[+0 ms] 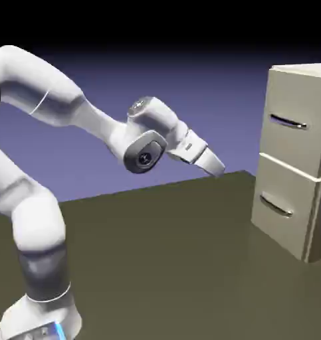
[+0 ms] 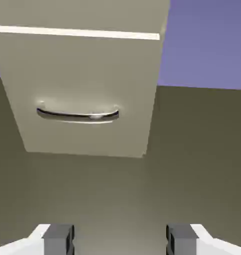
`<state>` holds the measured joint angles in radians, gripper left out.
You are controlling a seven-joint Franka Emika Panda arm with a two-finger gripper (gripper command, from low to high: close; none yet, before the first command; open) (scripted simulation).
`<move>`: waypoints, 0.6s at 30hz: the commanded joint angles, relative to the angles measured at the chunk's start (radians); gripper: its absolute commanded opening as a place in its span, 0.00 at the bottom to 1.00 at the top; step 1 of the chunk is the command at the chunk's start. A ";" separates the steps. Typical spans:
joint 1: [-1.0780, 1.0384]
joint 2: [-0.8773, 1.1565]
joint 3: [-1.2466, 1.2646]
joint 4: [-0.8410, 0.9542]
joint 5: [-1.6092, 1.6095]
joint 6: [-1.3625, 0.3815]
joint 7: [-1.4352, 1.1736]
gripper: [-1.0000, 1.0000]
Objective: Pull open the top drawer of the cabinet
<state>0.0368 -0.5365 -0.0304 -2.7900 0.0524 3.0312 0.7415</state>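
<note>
The jaws stood parted with nothing between them, angled down over the tabletop and well apart from the cabinet. In the exterior view, the cabinet stood at the right, near the tabletop's far edge, and the white arm reached toward it from the left. The top drawer sat closed above the lower drawer, its slim bar handle running across the front. A pale strip separated the two. In the hand view, the lower drawer's curved handle showed whole, while only a bottom part of the top drawer was visible.
</note>
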 commanded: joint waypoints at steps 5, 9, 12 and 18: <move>0.103 0.139 -0.126 0.083 0.218 -0.024 0.002 0.50; 0.185 0.250 -0.227 0.149 0.391 -0.043 0.004 0.50; 0.247 0.333 -0.303 0.199 0.522 -0.058 0.005 0.50; 0.370 0.499 -0.454 0.299 0.783 -0.087 0.007 0.50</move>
<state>0.4063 -0.0371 -0.4849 -2.4915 0.8352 2.9446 0.7485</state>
